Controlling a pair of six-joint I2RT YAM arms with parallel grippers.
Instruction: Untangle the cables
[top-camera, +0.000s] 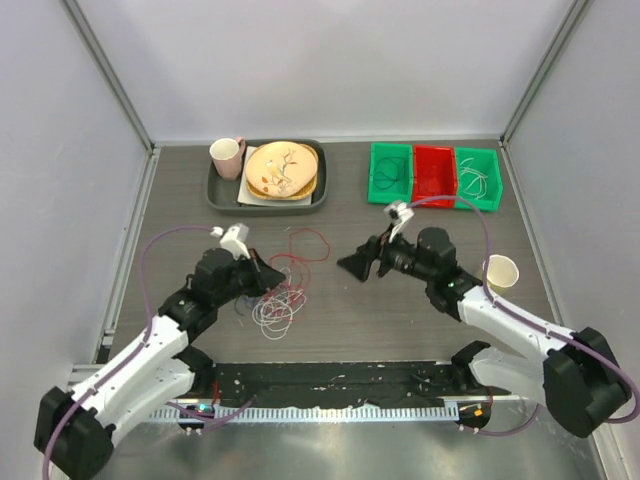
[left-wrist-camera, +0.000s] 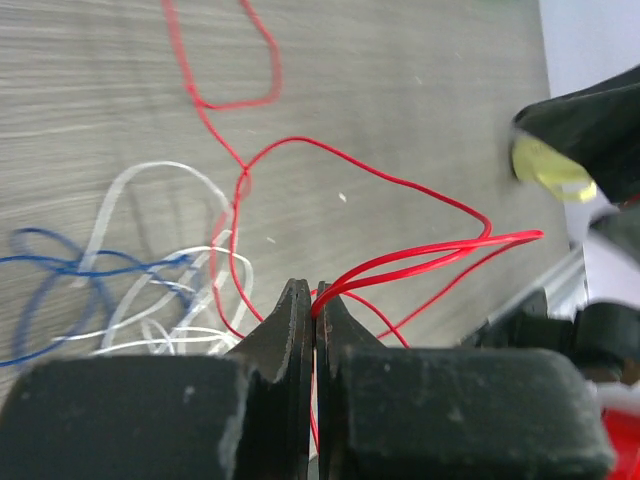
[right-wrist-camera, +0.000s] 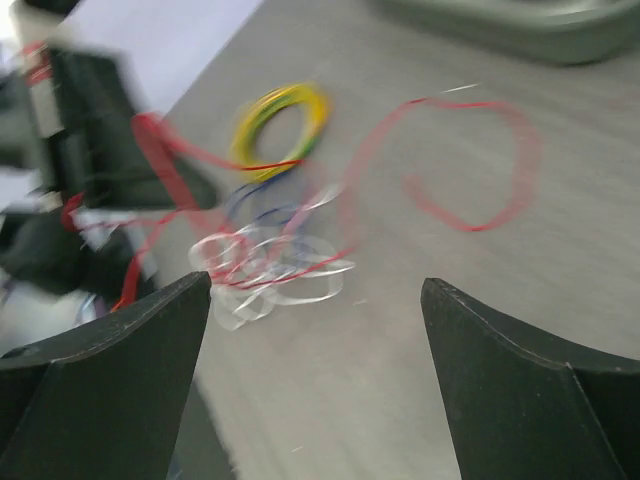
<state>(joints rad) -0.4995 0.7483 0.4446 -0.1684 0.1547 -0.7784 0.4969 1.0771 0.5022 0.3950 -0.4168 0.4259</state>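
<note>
Red cable (left-wrist-camera: 440, 247) is pinched by the left pincer (left-wrist-camera: 315, 296); right pincer (right-wrist-camera: 318, 285) is spread wide, empty; cables (top-camera: 278, 305) mid-frame are not yet untangled.

Worktop (top-camera: 400, 310) was matt grey wood-grain; cables (top-camera: 280, 300) had smooth, glossy plastic sheaths; left gripper (left-wrist-camera: 313, 303) fingers (left-wrist-camera: 290, 330) were matt black plastic.

Bright, even light; right wrist view motion-blurred.

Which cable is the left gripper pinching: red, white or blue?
The red cable: it runs into the shut left gripper; the white cable and blue cable lie loose beside it.
</note>
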